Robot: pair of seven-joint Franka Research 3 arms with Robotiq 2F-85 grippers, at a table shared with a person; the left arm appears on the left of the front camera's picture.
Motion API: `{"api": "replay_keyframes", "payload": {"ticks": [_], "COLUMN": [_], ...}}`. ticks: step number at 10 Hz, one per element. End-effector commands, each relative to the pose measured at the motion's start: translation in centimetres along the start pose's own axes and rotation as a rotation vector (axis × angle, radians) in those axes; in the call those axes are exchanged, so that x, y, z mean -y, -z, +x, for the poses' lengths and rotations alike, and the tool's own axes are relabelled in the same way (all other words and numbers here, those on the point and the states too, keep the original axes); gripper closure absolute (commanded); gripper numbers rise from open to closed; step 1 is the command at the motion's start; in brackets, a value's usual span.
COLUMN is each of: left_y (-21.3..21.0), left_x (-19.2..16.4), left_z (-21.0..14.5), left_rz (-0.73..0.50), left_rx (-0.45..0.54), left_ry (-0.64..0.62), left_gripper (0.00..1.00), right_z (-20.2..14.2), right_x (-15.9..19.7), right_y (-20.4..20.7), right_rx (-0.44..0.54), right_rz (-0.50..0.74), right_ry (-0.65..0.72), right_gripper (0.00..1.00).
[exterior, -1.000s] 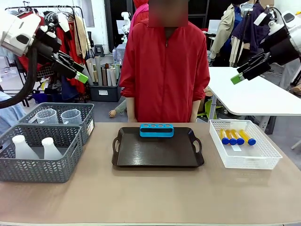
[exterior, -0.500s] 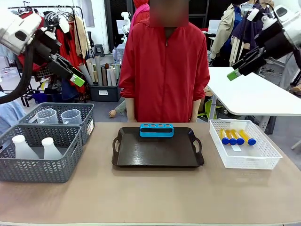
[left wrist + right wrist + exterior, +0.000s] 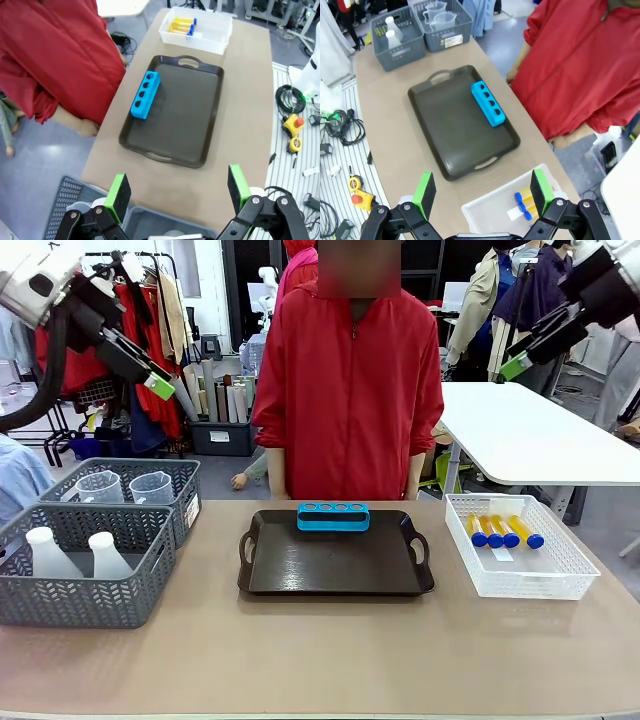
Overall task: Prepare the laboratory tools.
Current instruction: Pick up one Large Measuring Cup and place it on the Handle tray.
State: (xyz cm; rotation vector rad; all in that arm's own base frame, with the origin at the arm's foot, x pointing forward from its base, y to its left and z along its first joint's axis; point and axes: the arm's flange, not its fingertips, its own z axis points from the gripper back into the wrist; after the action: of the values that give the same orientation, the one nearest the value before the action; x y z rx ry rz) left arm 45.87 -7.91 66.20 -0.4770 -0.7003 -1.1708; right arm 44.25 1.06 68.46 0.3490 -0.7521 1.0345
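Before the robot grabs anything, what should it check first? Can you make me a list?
1. Left gripper open, holding nothing: ok.
2. Right gripper open, holding nothing: ok.
3. Blue rack on the tray, holes empty: ok.
4. Tubes lying in the white basket, blue caps on: ok.
5. Cups and bottles standing upright in the grey baskets: ok.
6. Caps screwed on tight: cannot tell.

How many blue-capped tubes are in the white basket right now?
4, all lying side by side in the white mesh basket at the table's right end: leftmost tube, second tube, third tube, rightmost tube. None seems hidden beneath them.
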Motion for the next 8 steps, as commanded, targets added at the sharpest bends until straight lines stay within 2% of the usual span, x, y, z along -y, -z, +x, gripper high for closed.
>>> {"api": "replay_keyframes", "payload": {"ticks": [1, 4, 5, 8], "left_y": [-0.07, -0.16, -0.10, -0.10], "left_x": [-0.46, -1.02, -0.53, -0.53], "left_z": [0.79, 0.88, 0.71, 0.71], "left_rz": [0.021, 0.027, 0.015, 0.015], "left_rx": [-0.031, -0.030, -0.010, -0.010], "left_ry": [-0.006, -0.003, 0.005, 0.005], "left_gripper": [0.00, 0.00, 0.00, 0.00], "right_z": [-0.48, -0.54, -0.76, -0.76], "right_x": [0.87, 0.89, 0.63, 0.63], "right_y": [-0.36, 0.05, -0.55, -0.55], "right_rx": [0.023, 0.054, 0.000, 0.000], "right_rz": [0.007, -0.018, -0.015, -0.015], "right_ry": [-0.021, -0.027, 0.008, 0.008], "right_gripper": [0.00, 0.00, 0.00, 0.00]}}
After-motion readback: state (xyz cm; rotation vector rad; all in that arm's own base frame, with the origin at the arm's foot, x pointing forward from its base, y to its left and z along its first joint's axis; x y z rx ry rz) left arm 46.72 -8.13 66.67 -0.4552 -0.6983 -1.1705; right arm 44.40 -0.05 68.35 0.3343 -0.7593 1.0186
